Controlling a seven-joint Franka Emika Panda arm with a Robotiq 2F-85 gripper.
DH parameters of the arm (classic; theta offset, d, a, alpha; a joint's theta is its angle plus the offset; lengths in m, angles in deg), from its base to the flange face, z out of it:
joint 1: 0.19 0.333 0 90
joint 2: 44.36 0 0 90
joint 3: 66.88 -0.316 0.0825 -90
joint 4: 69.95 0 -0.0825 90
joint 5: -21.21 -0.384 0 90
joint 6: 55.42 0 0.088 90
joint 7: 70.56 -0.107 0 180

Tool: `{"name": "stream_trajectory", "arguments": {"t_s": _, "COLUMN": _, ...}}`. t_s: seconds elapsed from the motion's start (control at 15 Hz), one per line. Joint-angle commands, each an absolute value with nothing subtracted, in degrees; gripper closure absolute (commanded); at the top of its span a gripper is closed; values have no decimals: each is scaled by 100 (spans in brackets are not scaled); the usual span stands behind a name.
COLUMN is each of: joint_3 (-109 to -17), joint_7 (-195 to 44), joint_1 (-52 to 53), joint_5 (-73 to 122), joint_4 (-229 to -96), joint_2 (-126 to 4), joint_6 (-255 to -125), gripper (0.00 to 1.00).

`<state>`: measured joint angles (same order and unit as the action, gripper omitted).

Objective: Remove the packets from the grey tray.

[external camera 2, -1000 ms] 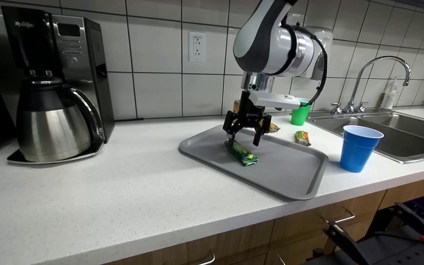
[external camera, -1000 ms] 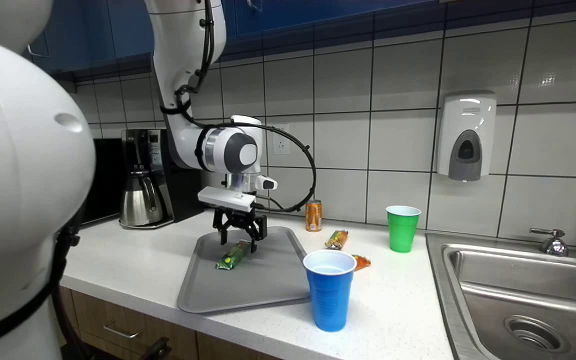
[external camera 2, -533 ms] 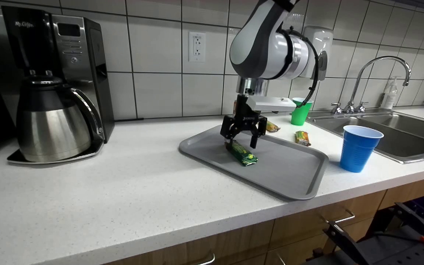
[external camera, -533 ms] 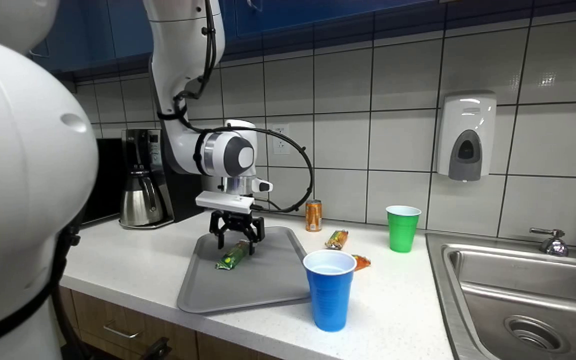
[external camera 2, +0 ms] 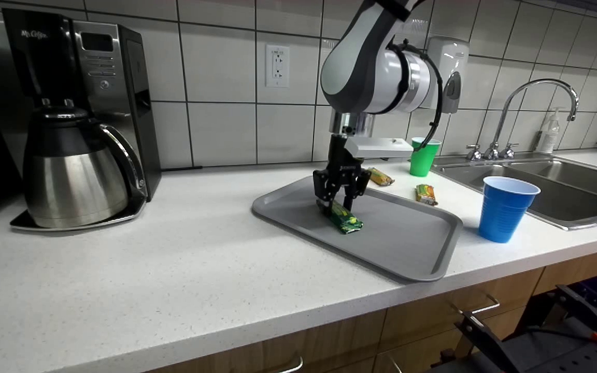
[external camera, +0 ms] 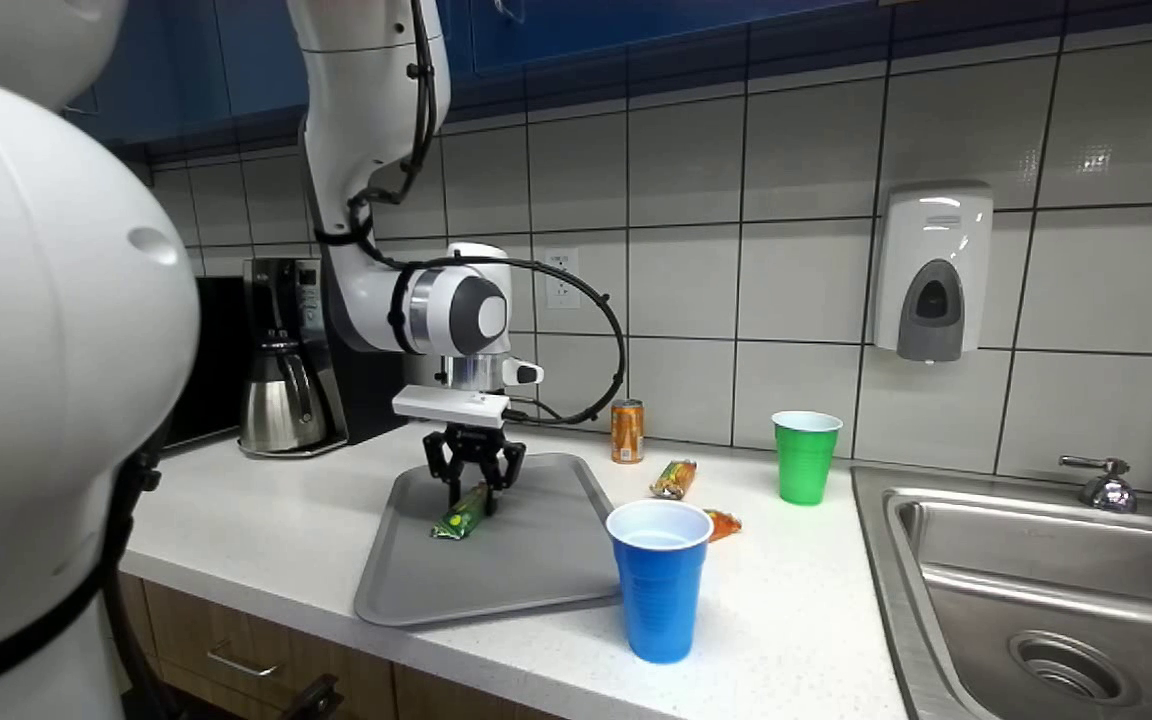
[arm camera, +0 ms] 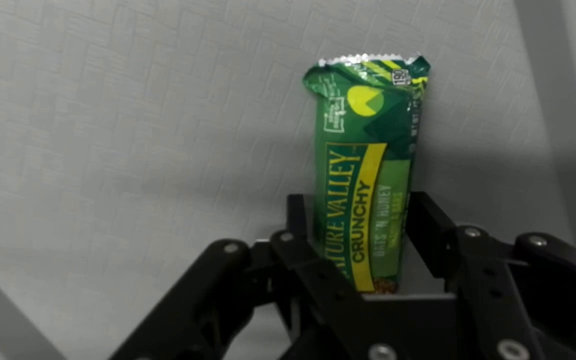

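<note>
At the left of the tabletop (external camera 2: 200, 269), toward its back edge, stands one coffee maker (external camera 2: 112, 103), no part of the work. Next is the grey tray (external camera: 526, 565), a corner near the tabletop's front edge. The end effector (arm camera: 355, 210) is down at the tray with its jaws set narrow around the green packet (arm camera: 365, 165), one on each long side; whether both bear on it cannot be confirmed. The green packet lies on the tray and no lift is evident. To the right of the tray, the second packet (external camera: 674, 480) lies on the tabletop toward the back edge, and the third packet (external camera: 724, 525) lies further right, nearer the front edge, partly hidden by the blue cup (external camera: 661, 590) in an exterior view; both are off the tray. Finding: two of three removals judged done; the last appears to be at the grasping step, with lifting, carrying clear and setting down outstanding. Count, left to right: one coffee maker; one tray; one end effector; one packet on the tray; one orange can (external camera: 627, 432) near the back edge; one blue cup near the front edge; two packets off the tray; one green cup (external camera: 806, 460) near the back edge; one steel sink (external camera: 898, 590) at the right.
</note>
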<state>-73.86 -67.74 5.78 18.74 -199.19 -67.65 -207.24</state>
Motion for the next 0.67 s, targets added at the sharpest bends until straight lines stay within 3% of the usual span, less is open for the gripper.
{"name": "stream_trajectory", "arguments": {"t_s": 0.0, "joint_3": -7326, "joint_7": -6904, "joint_1": 651, "joint_5": 2009, "joint_4": -19817, "joint_2": -6776, "joint_6": -20600, "gripper": 75}}
{"name": "stream_trajectory", "arguments": {"t_s": 0.13, "joint_3": -7328, "joint_7": -6903, "joint_1": 649, "joint_5": 2007, "joint_4": -19830, "joint_2": -6760, "joint_6": -20598, "gripper": 85}}
{"name": "stream_trajectory", "arguments": {"t_s": 0.6, "joint_3": -7371, "joint_7": -6848, "joint_1": 620, "joint_5": 1968, "joint_4": -19936, "joint_2": -6579, "joint_6": -20607, "gripper": 85}}
